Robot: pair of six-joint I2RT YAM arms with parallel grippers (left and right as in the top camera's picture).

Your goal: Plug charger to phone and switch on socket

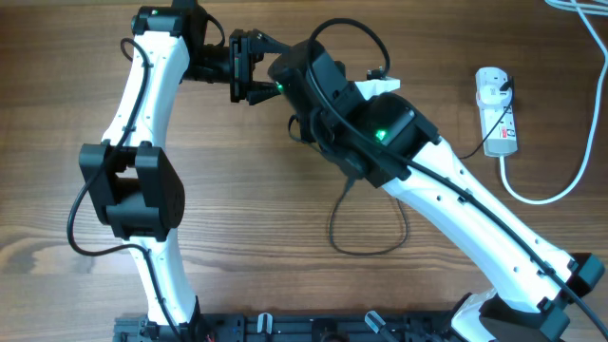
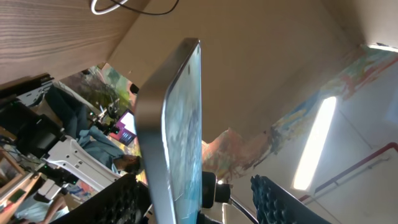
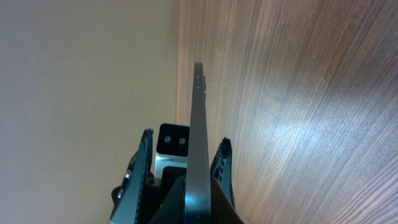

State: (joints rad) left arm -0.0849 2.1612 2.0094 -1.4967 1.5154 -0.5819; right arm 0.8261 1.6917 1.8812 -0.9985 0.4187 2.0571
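The phone [image 3: 198, 118] stands on edge above the table, and my right gripper [image 3: 199, 186] is shut on its near end. In the left wrist view its cyan-green screen [image 2: 186, 137] rises between the fingers of my left gripper [image 2: 196, 190], which is open: one finger [image 2: 118, 199] lies near the phone's back and the other [image 2: 280, 199] stands apart from the screen. From overhead the two grippers meet at the table's upper middle [image 1: 258, 68] and hide the phone. The charger cable [image 1: 366, 249] loops on the table under the right arm. Its tip is hidden. The socket [image 1: 498, 119] lies at the far right.
A white plug [image 1: 492, 84] sits in the socket's far end, and a thick white cord [image 1: 570, 180] curves round its right side. The left arm [image 1: 133, 180] stands at the left. The right arm [image 1: 456, 199] crosses from the bottom right.
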